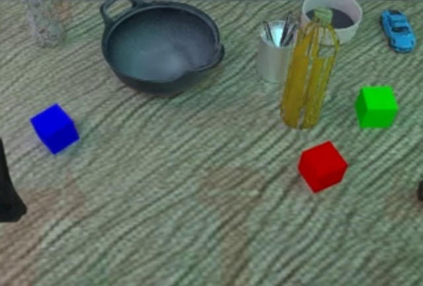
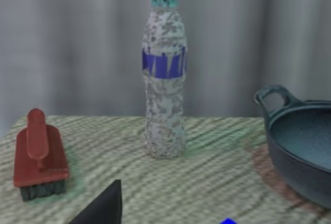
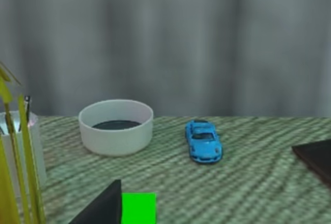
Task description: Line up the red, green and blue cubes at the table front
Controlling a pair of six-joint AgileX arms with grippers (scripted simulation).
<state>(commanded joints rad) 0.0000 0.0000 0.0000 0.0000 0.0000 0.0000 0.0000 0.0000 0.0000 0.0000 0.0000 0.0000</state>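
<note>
Your left gripper (image 1: 9, 193) sits at the table's (image 1: 165, 220) left edge, your right gripper (image 1: 420, 190) barely shows at the right edge; you cannot tell either pincer's state; the blue cube (image 1: 54, 128) lies at the left, the red cube (image 1: 322, 166) right of centre, the green cube (image 1: 377, 106) behind it beside the yellow bottle (image 1: 309, 74)

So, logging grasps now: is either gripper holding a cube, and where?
Nothing is held. The red cube, green cube and blue cube sit free on the table.
</note>
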